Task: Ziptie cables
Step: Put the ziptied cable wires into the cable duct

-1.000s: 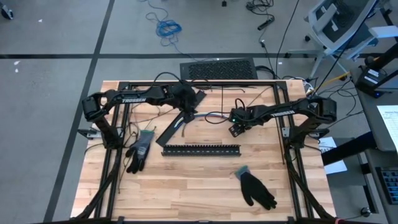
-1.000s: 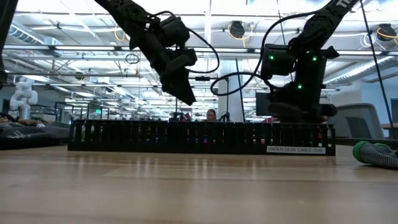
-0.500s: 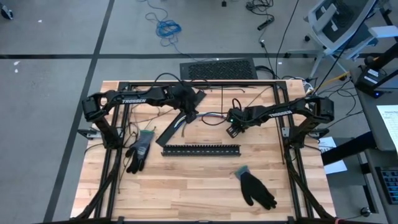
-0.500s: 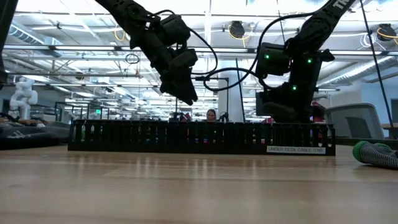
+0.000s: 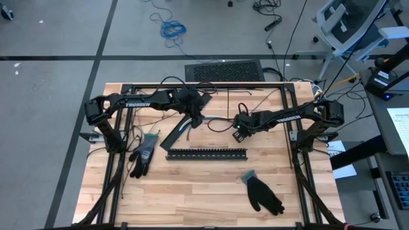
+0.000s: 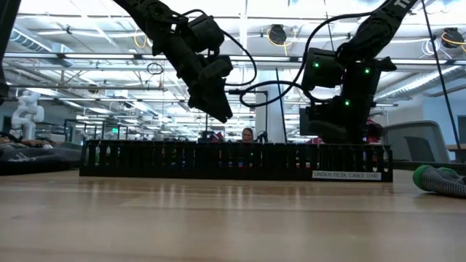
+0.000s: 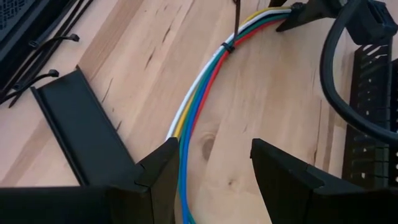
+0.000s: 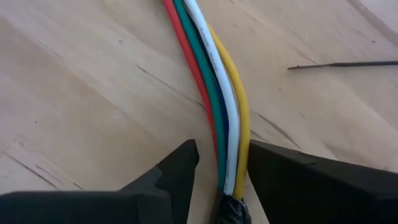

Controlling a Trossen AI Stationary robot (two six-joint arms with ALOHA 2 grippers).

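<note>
Since 1 second ago, right gripper [image 8: 217, 180] has been closing its fingers on colourful thin cables [image 7: 202, 87]; left gripper [image 7: 214, 177], fingers apart, straddles them on wooden bench [image 5: 211, 185].

The cables [image 7: 199, 93] run out of frame between the left claw's [image 7: 211, 180] fingers.

Cables [image 5: 214, 121] lie on the table [image 5: 192, 191] behind the slotted strip [image 5: 206, 153], btwn left gripper [image 5: 193, 119] & right gripper [image 5: 238, 126]. One glove [image 5: 143, 153] lies left of the strip, another [image 5: 262, 193] in front, to its right.
</note>
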